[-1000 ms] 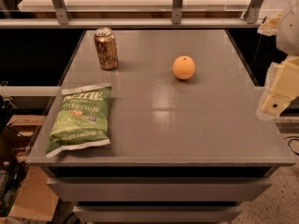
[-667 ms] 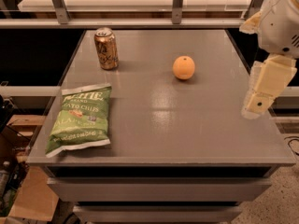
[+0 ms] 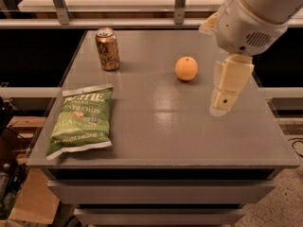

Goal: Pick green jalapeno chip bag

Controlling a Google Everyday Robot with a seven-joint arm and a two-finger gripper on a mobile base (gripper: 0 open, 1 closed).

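The green jalapeno chip bag (image 3: 81,119) lies flat at the front left of the grey table (image 3: 170,136), with white lettering and white crimped ends. My gripper (image 3: 222,102) hangs from the big white arm (image 3: 251,18) above the right side of the table, just right of the orange. It points down and is far to the right of the bag. It holds nothing that I can see.
An orange (image 3: 186,68) sits at the middle right of the table. A bronze drink can (image 3: 107,48) stands upright at the back left. A rail with metal posts (image 3: 180,4) runs behind the table. Cardboard boxes (image 3: 28,202) lie on the floor at left.
The arm and gripper have moved left from the table's right edge, inward over the table surface, toward the orange. The bag, can and orange have not moved.
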